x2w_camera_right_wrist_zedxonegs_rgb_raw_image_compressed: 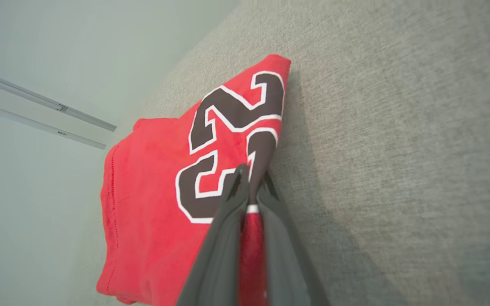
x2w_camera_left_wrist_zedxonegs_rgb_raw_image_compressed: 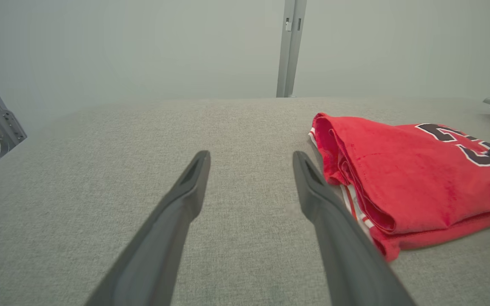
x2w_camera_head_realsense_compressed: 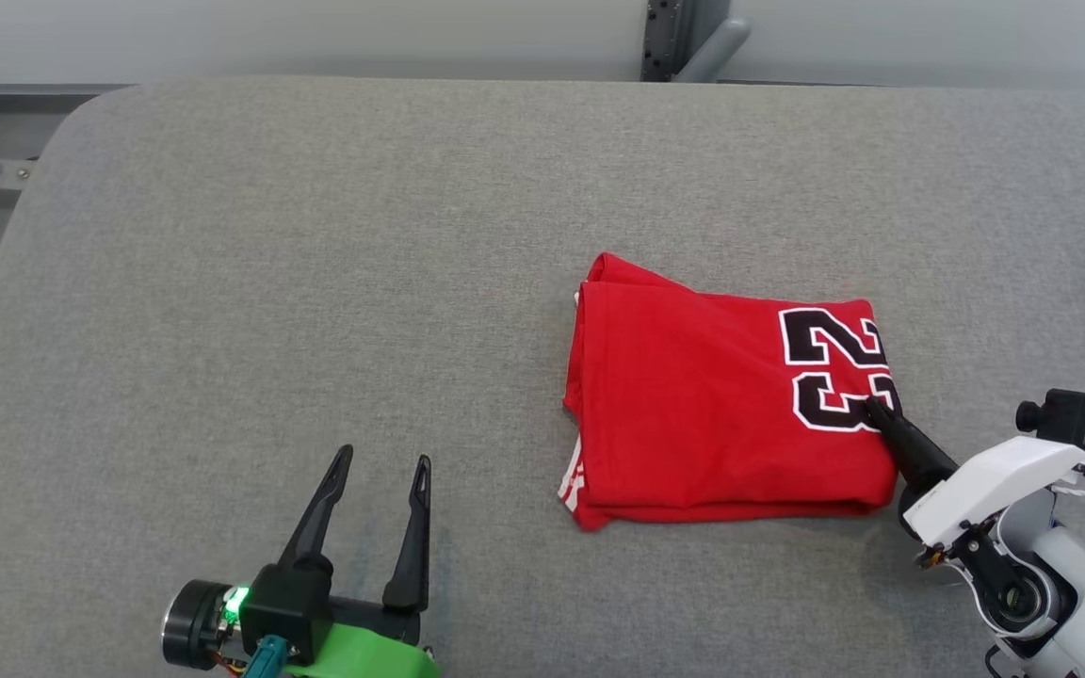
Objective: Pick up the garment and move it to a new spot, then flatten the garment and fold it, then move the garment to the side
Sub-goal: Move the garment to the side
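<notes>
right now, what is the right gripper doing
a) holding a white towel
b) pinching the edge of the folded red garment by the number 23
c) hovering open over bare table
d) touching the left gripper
B: in the right wrist view the right gripper has its fingers closed with the edge of the red garment between them, beside the 23, while the left gripper stands open, apart from it.

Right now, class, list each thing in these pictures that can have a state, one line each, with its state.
garment: folded, lying flat on the table, number side up.
right claw: shut on the garment's edge by the number.
left claw: open, holding nothing, apart from the garment.
wrist light: lit green.
</notes>
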